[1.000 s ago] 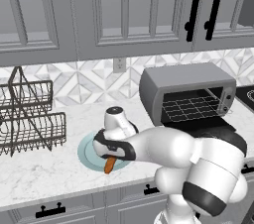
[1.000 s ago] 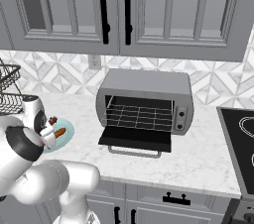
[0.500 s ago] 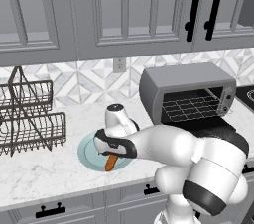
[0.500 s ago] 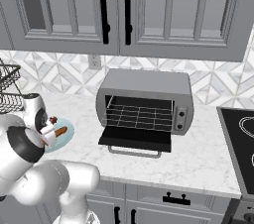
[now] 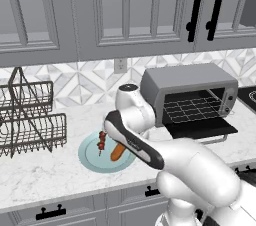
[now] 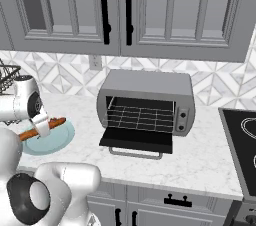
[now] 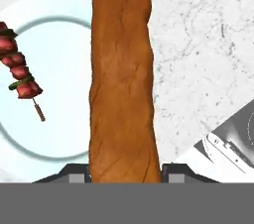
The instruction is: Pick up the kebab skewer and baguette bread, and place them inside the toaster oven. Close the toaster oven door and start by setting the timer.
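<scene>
Between hand [image 7: 124, 176] fingers: baguette bread [image 7: 122, 79]

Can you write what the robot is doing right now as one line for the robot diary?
step: grasping baguette bread | gripper: closed on loaf | kebab skewer: on plate | toaster oven door: open

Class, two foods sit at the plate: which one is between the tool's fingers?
The baguette, the orange-brown loaf; the tool has closed on it. The skewer lies apart on the plate.
</scene>
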